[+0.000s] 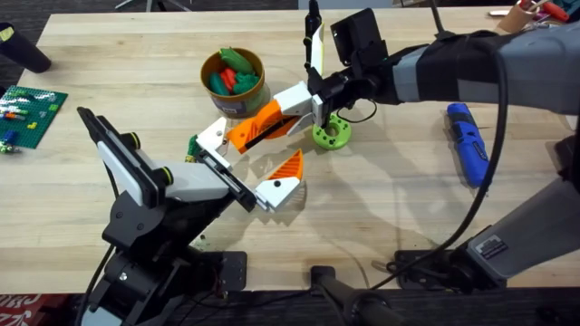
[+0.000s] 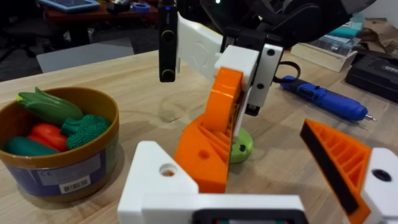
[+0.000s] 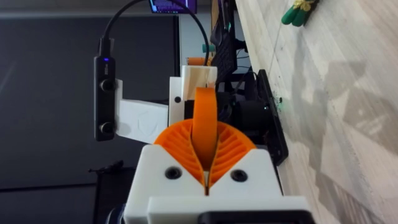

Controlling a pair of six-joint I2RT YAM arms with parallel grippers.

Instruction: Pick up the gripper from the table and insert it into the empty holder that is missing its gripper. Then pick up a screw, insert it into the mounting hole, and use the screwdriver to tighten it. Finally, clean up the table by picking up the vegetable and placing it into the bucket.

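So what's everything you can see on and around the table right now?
gripper: one, white with orange middle, table centre, tilted, clamped by the right end effector
bucket: one, tan-gold, behind the gripper
toy vegetables: several, green and red, inside the bucket
vegetable: one, dark green, on the table beside the gripper's low end
disc: one, lime green, right of the gripper
screwdriver: one, blue, lying far right
brick baseplate: one, green, left edge
short finger piece: one, white and orange, at the holder's end
holder: one, black bar, on the left arm's tip
left arm: white and black, lower left
right end effector: shut on the gripper
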